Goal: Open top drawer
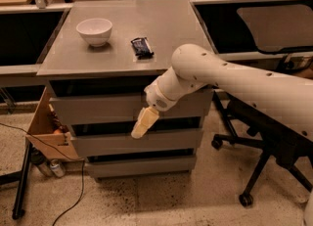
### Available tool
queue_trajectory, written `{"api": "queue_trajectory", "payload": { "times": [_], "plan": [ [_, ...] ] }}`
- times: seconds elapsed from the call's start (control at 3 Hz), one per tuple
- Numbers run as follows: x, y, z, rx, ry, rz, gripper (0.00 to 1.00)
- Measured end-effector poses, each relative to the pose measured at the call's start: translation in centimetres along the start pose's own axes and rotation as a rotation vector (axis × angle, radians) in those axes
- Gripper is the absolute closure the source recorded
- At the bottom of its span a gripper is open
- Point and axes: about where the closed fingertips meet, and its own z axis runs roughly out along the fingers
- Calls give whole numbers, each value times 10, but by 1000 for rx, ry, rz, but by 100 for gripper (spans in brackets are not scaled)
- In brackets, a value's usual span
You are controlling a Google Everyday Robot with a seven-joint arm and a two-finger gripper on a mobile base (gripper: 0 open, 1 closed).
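The top drawer (98, 108) is the wide matte-grey front just under the cabinet top, with a dark gap above it. No part of its inside shows. My gripper (137, 132), cream-coloured, hangs in front of that drawer's lower edge, right of centre. It points down and to the left, and its tip reaches the dark gap above the middle drawer front (112, 143). My white arm (230, 80) comes in from the right.
A white bowl (95, 31) and a dark wrapped snack (142, 47) lie on the cabinet top (161, 24). An open cardboard box (46, 132) and cans (54, 167) sit at the left. A cable runs over the floor. An office chair (264, 142) stands at the right.
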Motion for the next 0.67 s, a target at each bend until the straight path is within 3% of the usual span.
{"api": "queue_trajectory", "payload": {
  "times": [0.67],
  "plan": [
    [-26, -18, 0, 111, -72, -1, 0]
  ]
}}
